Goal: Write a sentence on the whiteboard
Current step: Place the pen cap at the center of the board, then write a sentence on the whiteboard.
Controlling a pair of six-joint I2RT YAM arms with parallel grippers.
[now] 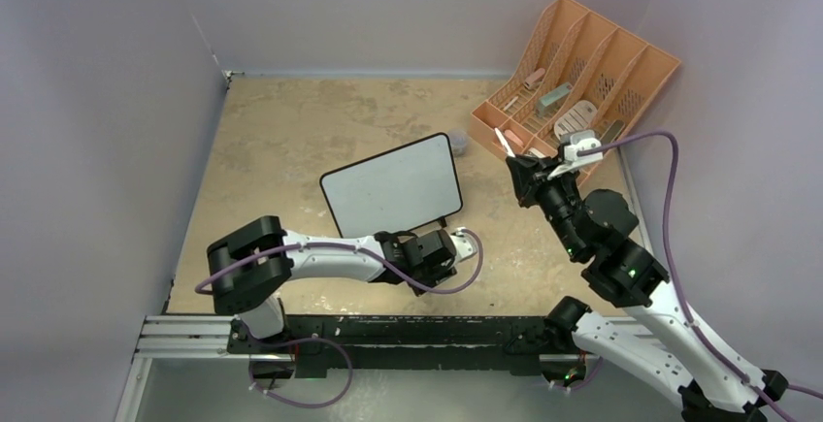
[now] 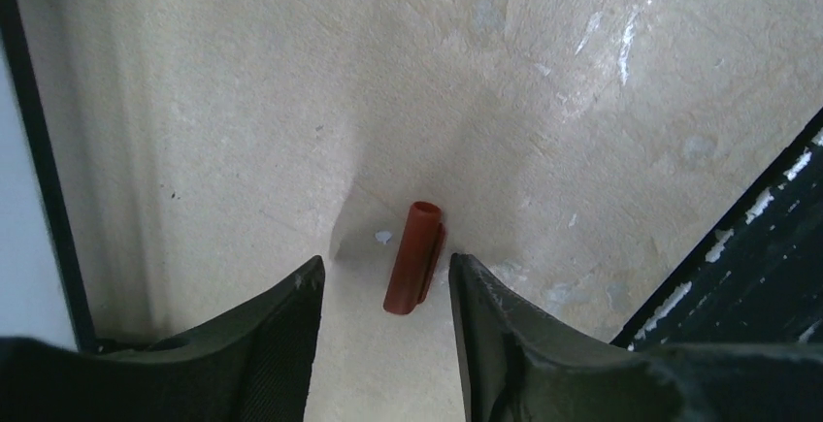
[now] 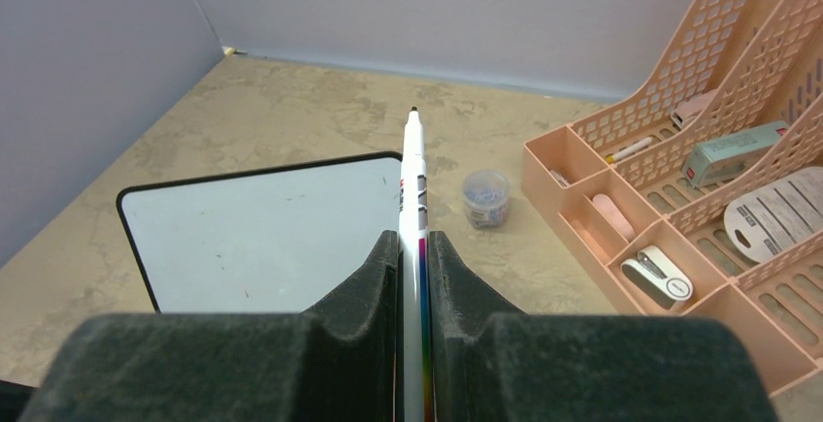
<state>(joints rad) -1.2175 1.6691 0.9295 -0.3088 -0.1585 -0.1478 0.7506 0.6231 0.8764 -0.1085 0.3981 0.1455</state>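
The whiteboard (image 1: 393, 189) lies blank at the middle of the table, black-framed; it also shows in the right wrist view (image 3: 262, 238). Its frame runs down the left edge of the left wrist view (image 2: 44, 170). My right gripper (image 3: 414, 238) is shut on a white marker (image 3: 413, 175), uncapped, its tip pointing forward above the board's right edge. From above, the right gripper (image 1: 519, 165) hovers right of the board. My left gripper (image 2: 385, 265) is open, low over the table. A red marker cap (image 2: 415, 257) lies between its fingertips. From above, the left gripper (image 1: 437, 257) is just in front of the board's near right corner.
A peach slotted desk organizer (image 1: 573, 82) with a stapler and other small items stands at the back right. A small clear jar of clips (image 3: 485, 196) sits between it and the board. The black rail (image 2: 757, 247) runs along the near table edge. Walls enclose the table.
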